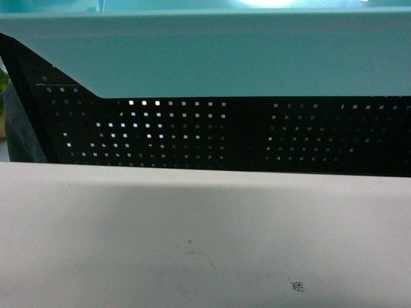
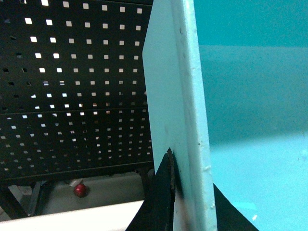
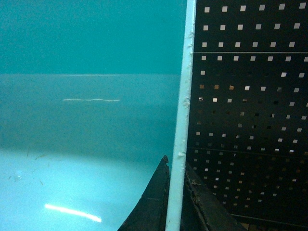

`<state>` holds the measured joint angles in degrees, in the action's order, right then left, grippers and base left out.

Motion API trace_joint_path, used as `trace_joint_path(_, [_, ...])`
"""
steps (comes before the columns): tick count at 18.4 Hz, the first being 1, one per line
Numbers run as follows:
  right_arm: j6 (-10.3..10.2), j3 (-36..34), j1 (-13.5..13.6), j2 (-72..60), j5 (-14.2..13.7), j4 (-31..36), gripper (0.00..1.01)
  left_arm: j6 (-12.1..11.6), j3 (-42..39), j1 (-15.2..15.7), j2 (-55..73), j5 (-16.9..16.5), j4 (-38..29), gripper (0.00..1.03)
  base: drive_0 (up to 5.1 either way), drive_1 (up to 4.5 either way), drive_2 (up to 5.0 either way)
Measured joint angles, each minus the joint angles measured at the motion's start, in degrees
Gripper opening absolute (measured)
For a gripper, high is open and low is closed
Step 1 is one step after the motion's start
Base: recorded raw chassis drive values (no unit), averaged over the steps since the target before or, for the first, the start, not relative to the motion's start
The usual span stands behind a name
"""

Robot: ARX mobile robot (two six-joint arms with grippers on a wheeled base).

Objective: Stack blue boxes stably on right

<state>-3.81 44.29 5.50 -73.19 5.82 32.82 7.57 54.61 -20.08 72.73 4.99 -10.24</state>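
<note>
One of the blue boxes (image 1: 225,58), a light turquoise smooth-walled tub, hangs in the air and fills the top of the head view, well above the white table (image 1: 128,224). In the left wrist view my left gripper (image 2: 191,169) is shut on the tub's pale side wall (image 2: 180,96), one black finger (image 2: 161,197) outside and one inside. In the right wrist view my right gripper (image 3: 176,166) is shut on the opposite thin wall (image 3: 185,96), with the tub's inside (image 3: 86,120) to the left. Neither gripper shows in the head view.
A black perforated panel (image 1: 257,135) stands behind the table's far edge. A small square printed marker (image 1: 298,285) lies on the table at the front right. A small red round object (image 2: 80,190) sits low beyond the table under the panel.
</note>
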Motion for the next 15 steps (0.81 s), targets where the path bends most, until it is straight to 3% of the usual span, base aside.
trace_joint_path(3, [0.26,-1.29,0.0,0.13,-0.13,2.62,0.07,-1.16,-3.1,-0.85,-0.09,1.22,-5.31,0.05,0.0,0.0,0.0])
trace_joint_path(5, [1.16,-2.89,0.0,0.44,-1.16,5.55,0.07,-3.65,-5.62,-1.57,-0.26,3.1,-10.62,0.05,0.0,0.0,0.0])
trace_joint_path(15, [1.31,-2.89,0.07,1.01,-1.25,5.77,0.07,-4.63,-5.64,-1.79,-0.9,3.21,-10.95,0.05,-1.5,-1.5,-1.5])
